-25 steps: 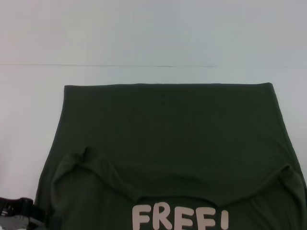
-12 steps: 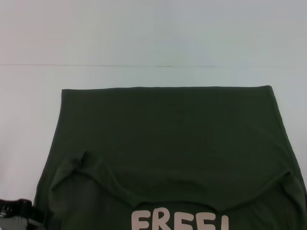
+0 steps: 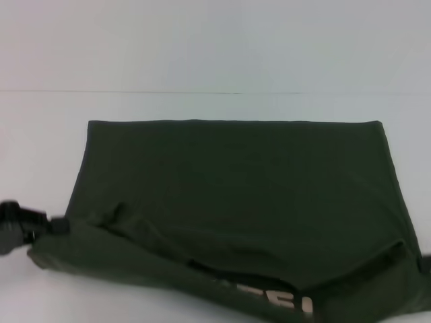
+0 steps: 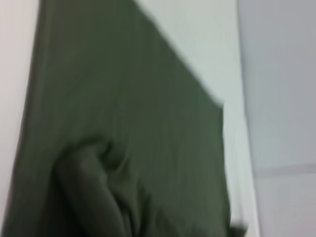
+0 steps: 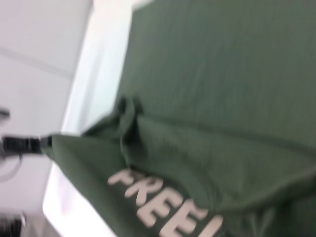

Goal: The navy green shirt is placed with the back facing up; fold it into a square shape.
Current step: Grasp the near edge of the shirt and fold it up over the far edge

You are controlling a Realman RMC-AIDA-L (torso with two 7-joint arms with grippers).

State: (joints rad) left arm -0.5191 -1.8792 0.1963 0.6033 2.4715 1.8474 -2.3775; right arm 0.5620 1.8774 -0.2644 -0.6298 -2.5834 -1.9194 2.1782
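The navy green shirt lies spread across the white table, its far hem straight. Its near edge is lifted off the table and curls over, so only a bit of the cream lettering peeks out beneath. My left gripper is at the shirt's near left corner, shut on the cloth; the right wrist view shows the left gripper pinching that corner. Only a dark sliver of my right gripper shows at the frame's right edge, where the raised near right corner ends. The lettering fills the right wrist view's lower part.
The white table runs beyond the shirt's far hem to a pale wall. Bare table strips flank the shirt on the left and at the near left.
The near edge with the lettering has risen off the table and moved toward the far hem. My left gripper has climbed from the bottom left corner, carrying the cloth corner.
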